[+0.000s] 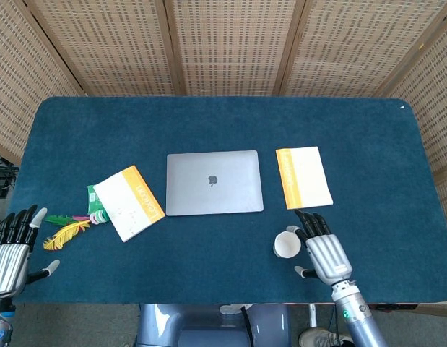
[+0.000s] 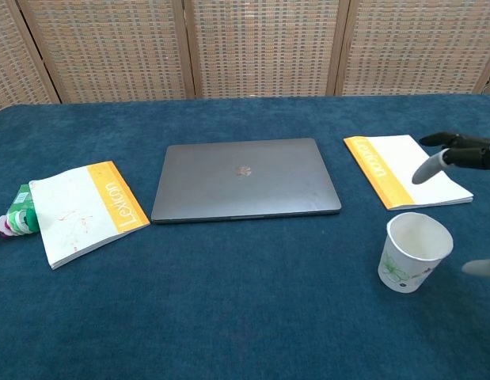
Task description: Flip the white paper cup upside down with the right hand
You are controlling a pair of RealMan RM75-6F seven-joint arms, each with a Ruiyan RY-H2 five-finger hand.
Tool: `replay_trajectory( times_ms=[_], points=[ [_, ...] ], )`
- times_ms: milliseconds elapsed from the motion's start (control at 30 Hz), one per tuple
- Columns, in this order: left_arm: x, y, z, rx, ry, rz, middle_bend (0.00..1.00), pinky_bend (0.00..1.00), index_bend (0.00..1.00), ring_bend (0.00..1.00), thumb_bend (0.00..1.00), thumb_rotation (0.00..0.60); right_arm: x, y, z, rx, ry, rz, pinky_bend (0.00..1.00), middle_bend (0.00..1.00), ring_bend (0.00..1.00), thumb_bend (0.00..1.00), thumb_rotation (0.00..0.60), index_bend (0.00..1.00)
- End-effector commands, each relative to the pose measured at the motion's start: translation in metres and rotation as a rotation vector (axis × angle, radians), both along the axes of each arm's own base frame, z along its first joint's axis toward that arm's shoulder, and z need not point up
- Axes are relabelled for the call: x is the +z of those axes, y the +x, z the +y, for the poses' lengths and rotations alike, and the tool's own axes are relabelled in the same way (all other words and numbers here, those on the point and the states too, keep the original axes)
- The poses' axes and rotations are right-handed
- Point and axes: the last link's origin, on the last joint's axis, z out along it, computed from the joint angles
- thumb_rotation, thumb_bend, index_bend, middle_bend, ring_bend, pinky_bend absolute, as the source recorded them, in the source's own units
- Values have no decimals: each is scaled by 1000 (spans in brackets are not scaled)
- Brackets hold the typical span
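The white paper cup [image 1: 286, 245] [image 2: 413, 252] stands upright, mouth up, near the front edge of the blue table, with a green print on its side. My right hand [image 1: 320, 251] [image 2: 458, 158] hovers just right of the cup, fingers spread and holding nothing; I cannot tell whether a fingertip touches the rim. In the chest view only its fingertips show at the right edge. My left hand [image 1: 11, 253] rests open at the front left corner, far from the cup.
A closed grey laptop [image 1: 214, 182] lies mid-table. An orange-and-white booklet [image 1: 303, 177] lies just behind the cup. Another booklet [image 1: 128, 202], a green packet [image 1: 97, 204] and coloured feathers [image 1: 66, 230] lie at the left. Wicker screens stand behind the table.
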Motion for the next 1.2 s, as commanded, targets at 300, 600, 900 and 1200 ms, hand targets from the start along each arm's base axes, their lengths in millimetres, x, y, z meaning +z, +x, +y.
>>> replay_trajectory(
  times_ms=[300,600,900,1200],
  points=[
    [0,-1,1,4,0,-1,0,0,0,0,46,600,-17,10,-14,-24,30,56,0,0,0,183,600,289],
    [1,-1,1,5,5,-4,0,0,0,0,46,600,-30,9,-22,-67,48,147,0,0,0,184,600,314],
    [0,-1,1,3,4,-3,0,0,0,0,46,600,-36,10,-25,-90,58,164,3,0,0,185,600,367],
    [0,-1,1,4,3,-3,0,0,0,0,46,600,-37,15,-27,-80,34,138,66,5,0,204,600,458]
  ],
)
